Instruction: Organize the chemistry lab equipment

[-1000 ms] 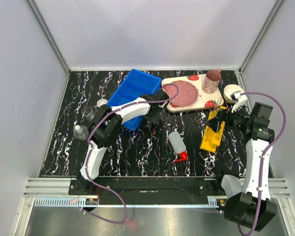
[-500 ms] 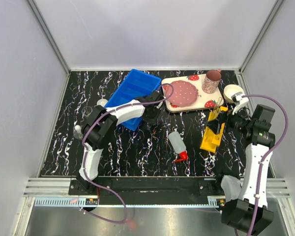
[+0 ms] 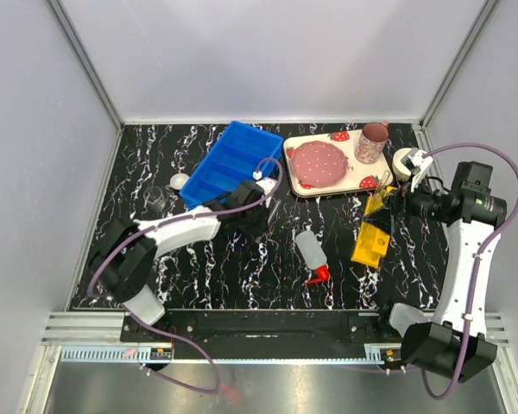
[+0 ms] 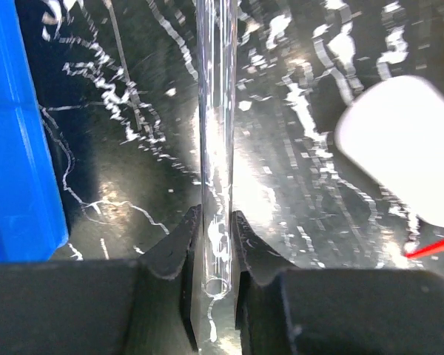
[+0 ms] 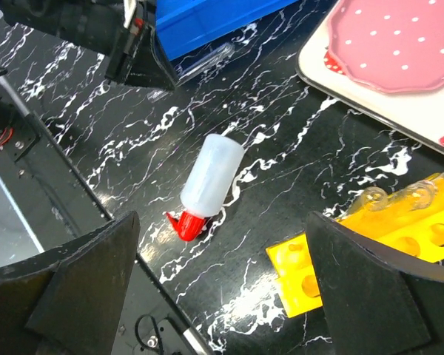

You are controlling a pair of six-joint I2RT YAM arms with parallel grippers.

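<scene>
A: Left end effector point(image 4: 213, 240)?
B: Pinched narrow on a clear tube point(image 4: 214, 103), just beside the blue bin point(image 4: 15, 148).
A: Right end effector point(image 5: 222, 285)?
B: Wide, holding nothing, above the bench point(image 3: 242, 267). Bottle point(image 5: 211, 174) lies there on its side, near the yellow rack point(image 5: 385, 225).

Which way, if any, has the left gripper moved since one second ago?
Yes. The left gripper drew back from the strawberry tray, toward the near edge, alongside the blue bin.
</scene>
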